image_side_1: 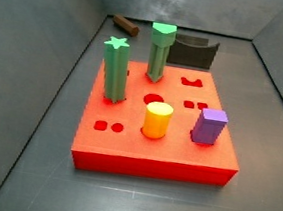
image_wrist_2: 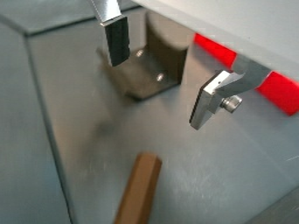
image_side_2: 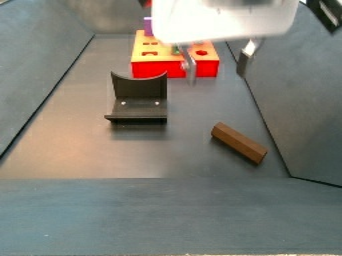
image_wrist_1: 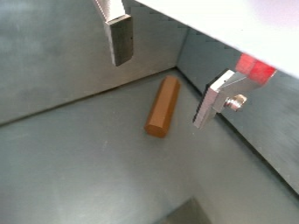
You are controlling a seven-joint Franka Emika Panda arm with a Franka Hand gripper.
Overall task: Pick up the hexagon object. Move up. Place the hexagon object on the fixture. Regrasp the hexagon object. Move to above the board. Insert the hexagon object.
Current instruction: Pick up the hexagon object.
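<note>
The gripper [image_side_2: 217, 62] is seen upper centre in a side view, above the floor, jaws wide apart w/ nothing held. The peg [image_side_2: 239, 142] is lying flat on the grey floor, lower right of that view, apart from the fingers [image_wrist_1: 121, 39]. The fixture [image_side_2: 138, 98] is seen left of centre, w/ the board [image_side_1: 158, 126] behind it.

Grey matte floor [image_side_2: 147, 160], sloped grey walls [image_side_1: 42, 72] all round, seams at corners. Soft even light, faint sheen. Gripper [image_wrist_1: 163, 79] overhead.
</note>
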